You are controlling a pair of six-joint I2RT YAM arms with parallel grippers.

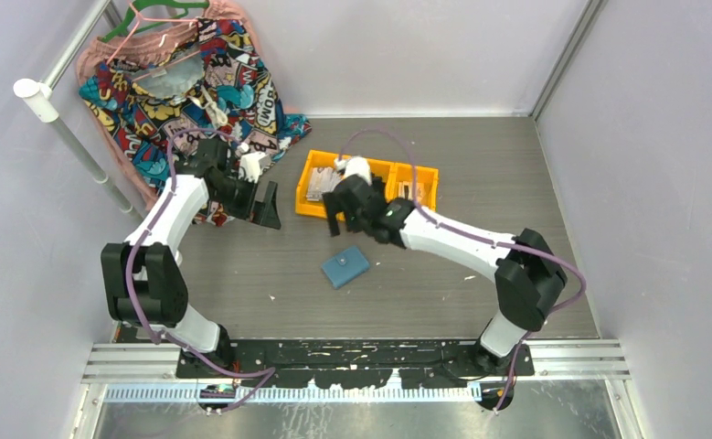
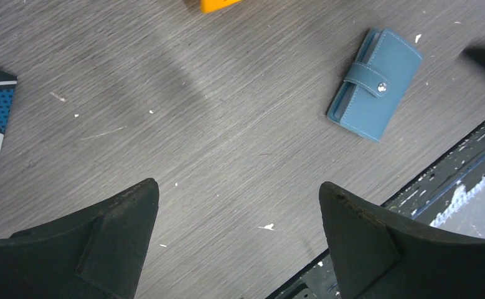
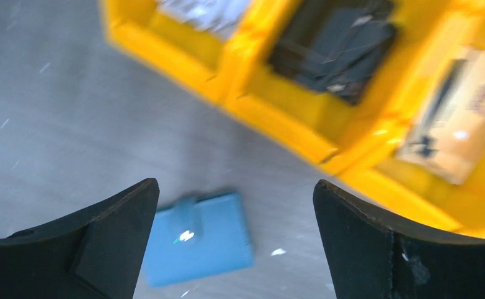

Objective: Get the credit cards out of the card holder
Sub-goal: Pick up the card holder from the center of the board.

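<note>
The blue card holder (image 1: 345, 266) lies shut on the grey table, its strap snapped over the front; no cards show. It also shows in the left wrist view (image 2: 375, 84) and, blurred, in the right wrist view (image 3: 199, 246). My right gripper (image 1: 352, 224) is open and empty above the table, between the holder and the yellow bins; in its own view (image 3: 235, 184) the holder lies beside the left finger. My left gripper (image 1: 265, 206) is open and empty over bare table left of the holder, also seen in the left wrist view (image 2: 238, 185).
Three joined yellow bins (image 1: 311, 187) stand behind the holder; in the right wrist view (image 3: 277, 121) they hold a black case (image 3: 333, 43) and a brown box (image 3: 457, 124). A comic-print cloth (image 1: 178, 82) on a hanger lies at the back left beside a white pole (image 1: 69, 128).
</note>
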